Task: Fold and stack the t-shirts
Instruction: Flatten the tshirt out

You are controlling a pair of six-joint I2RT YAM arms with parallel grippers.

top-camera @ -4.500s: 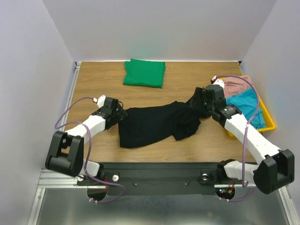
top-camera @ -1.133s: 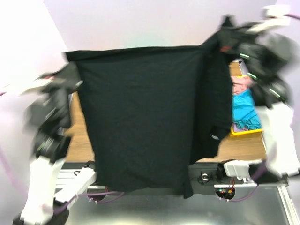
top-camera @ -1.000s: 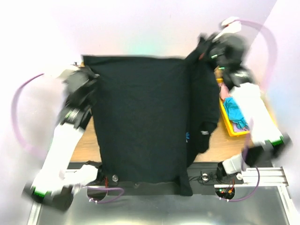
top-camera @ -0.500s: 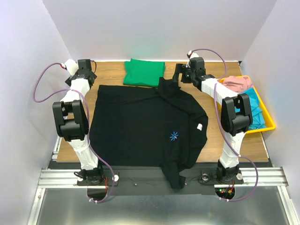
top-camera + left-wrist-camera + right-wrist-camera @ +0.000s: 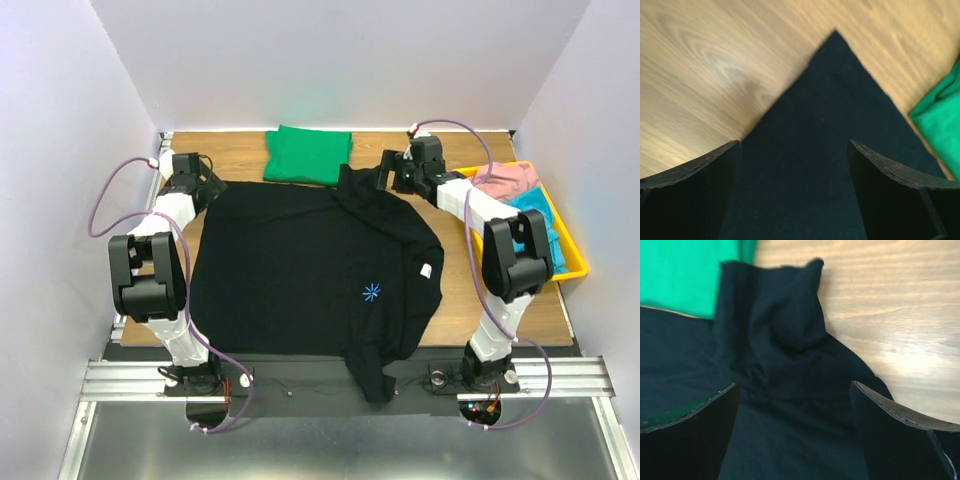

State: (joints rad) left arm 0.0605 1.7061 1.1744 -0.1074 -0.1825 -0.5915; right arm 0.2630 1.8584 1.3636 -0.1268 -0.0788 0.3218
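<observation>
Mostly flat black t-shirt (image 5: 300,270), starburst print (image 5: 371,291) up; green t-shirt (image 5: 308,155) folded.

A yellow bin (image 5: 577,262) holds a pink cloth (image 5: 505,180) and, seemingly, teal garments (image 5: 558,250).

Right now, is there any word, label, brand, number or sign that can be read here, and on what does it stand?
No words or numbers can be read.
On the black t-shirt, a light-blue starburst print: a sign only, no letters.
Its white tag: too small to read.
The green t-shirt: plain.
</observation>
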